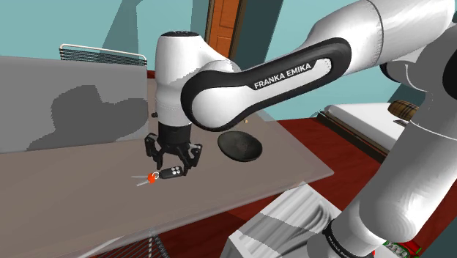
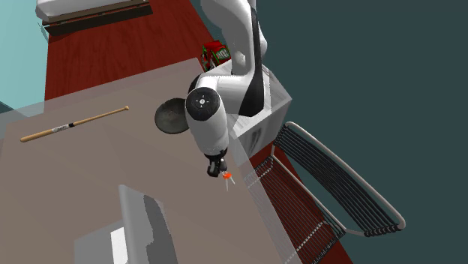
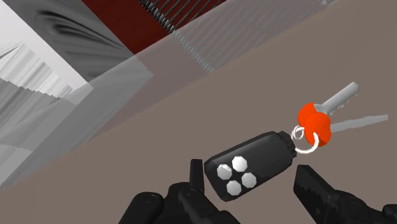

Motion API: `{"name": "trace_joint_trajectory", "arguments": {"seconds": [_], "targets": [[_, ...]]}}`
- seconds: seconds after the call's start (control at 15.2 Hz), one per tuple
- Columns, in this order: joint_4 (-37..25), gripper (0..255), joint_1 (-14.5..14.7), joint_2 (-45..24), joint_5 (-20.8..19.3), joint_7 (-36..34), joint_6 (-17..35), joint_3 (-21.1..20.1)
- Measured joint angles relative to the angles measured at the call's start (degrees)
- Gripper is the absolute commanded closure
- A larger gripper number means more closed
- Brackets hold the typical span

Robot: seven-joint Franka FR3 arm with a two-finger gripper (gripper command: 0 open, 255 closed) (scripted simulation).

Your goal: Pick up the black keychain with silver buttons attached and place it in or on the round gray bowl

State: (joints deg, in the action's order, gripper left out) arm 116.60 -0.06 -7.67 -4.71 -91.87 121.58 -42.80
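Gripper (image 3: 250,173) hovering astride the keychain (image 3: 251,168), jaws apart.
Closing should be landing on its black body, clear of the ring; 1 finger is perhaps touching it.

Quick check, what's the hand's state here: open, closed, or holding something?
Hand: open. Its fingers sit on either side of the black key fob and are not clasping it.
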Motion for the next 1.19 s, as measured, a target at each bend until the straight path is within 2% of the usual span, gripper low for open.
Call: {"name": "trace_joint_trajectory", "arguments": {"seconds": [0.79,1.19], "targets": [[-5.63,255,-0.82,4.01,3.29,2.25,-8.53,-0.3],[1.56,255,-4.63,13.43,9.79,12.59,-8.77,3.59]]}}
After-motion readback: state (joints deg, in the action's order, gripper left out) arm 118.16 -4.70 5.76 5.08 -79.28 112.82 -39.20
